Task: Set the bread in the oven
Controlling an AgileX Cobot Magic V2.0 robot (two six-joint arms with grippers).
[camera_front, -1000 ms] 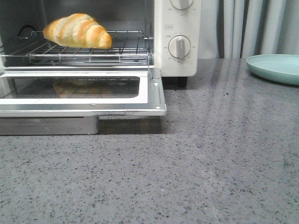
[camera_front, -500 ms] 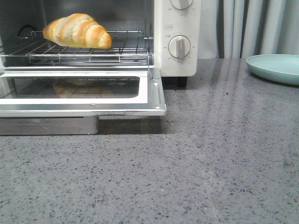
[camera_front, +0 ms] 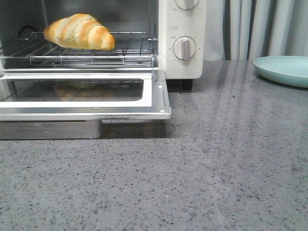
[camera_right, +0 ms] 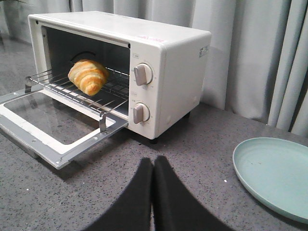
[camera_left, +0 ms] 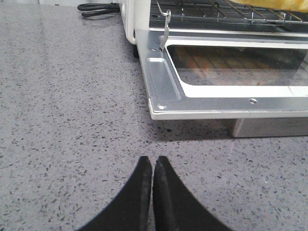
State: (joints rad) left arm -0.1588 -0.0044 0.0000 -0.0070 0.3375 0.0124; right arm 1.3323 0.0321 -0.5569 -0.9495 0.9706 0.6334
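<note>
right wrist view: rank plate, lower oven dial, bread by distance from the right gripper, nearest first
1. plate: on the counter just off to the side of the right gripper, whose fingers are shut.
2. lower dial: on the oven's front panel, beyond the fingers.
3. bread: farthest, on the wire rack inside.

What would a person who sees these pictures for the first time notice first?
The golden striped bread catches the eye first: it lies on the wire rack inside the cream-white oven, whose glass door hangs open and flat over the grey table. Next comes the pale teal plate, bare, on the table to the right of the oven. Both pincers, left and right, are shut and hold nothing.
</note>
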